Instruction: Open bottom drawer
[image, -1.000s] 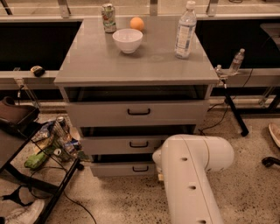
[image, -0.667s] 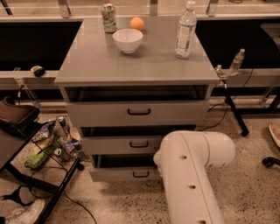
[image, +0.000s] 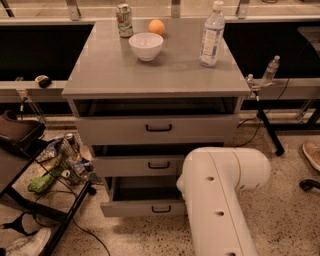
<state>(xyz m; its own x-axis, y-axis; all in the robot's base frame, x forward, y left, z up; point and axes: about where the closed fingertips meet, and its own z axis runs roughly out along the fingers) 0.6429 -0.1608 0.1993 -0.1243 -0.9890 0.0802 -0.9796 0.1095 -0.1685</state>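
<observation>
The bottom drawer (image: 142, 207) of the grey cabinet (image: 100, 80) stands pulled out toward me. Its plain grey interior (image: 145, 189) shows behind the short front panel with the small black handle (image: 161, 209). The middle drawer (image: 125, 166) and the tall top drawer (image: 120, 131) sit above it, further in. My white arm (image: 220, 200) reaches in from the lower right and ends beside the bottom drawer's right end. My gripper is hidden behind the arm, somewhere near that drawer's right side.
On the cabinet top stand a white bowl (image: 146, 45), a can (image: 124, 20), an orange (image: 157, 26) and a water bottle (image: 212, 34). A black wire cart (image: 65, 220) with snack bags (image: 60, 160) stands at the left. A shoe (image: 312, 152) lies at the right.
The bottom drawer has slid out toward me, showing more of its interior. My arm has drawn back with it.
</observation>
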